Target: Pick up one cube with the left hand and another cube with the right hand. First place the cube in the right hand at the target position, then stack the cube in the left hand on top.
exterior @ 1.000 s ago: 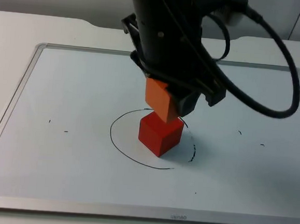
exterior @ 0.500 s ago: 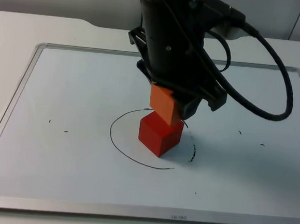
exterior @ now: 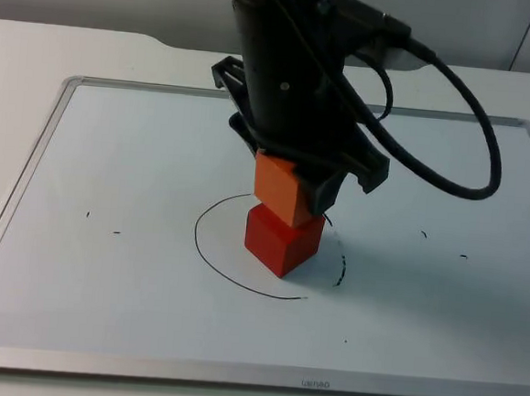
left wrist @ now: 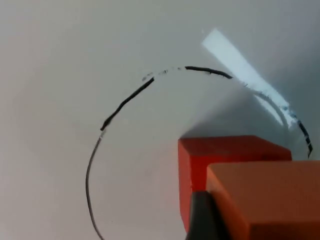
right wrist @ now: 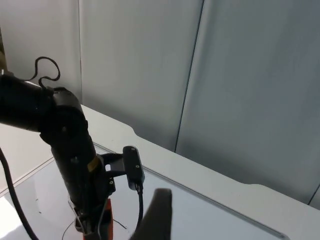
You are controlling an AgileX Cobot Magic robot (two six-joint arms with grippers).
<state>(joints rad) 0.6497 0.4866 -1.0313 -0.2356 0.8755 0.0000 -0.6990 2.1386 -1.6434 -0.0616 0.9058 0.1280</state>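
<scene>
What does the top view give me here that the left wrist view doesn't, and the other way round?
Only the top view: the left pincer from outside, gripping the orange cube over the red cube, most of the drawn circle and the small marks out to the sides.

Only the left wrist view: a close look along the pincer, with one fingertip against the orange cube's side and the red cube's top face partly visible behind it.

Both: orange cube above red cube, inside the circle, on the white table.
</scene>
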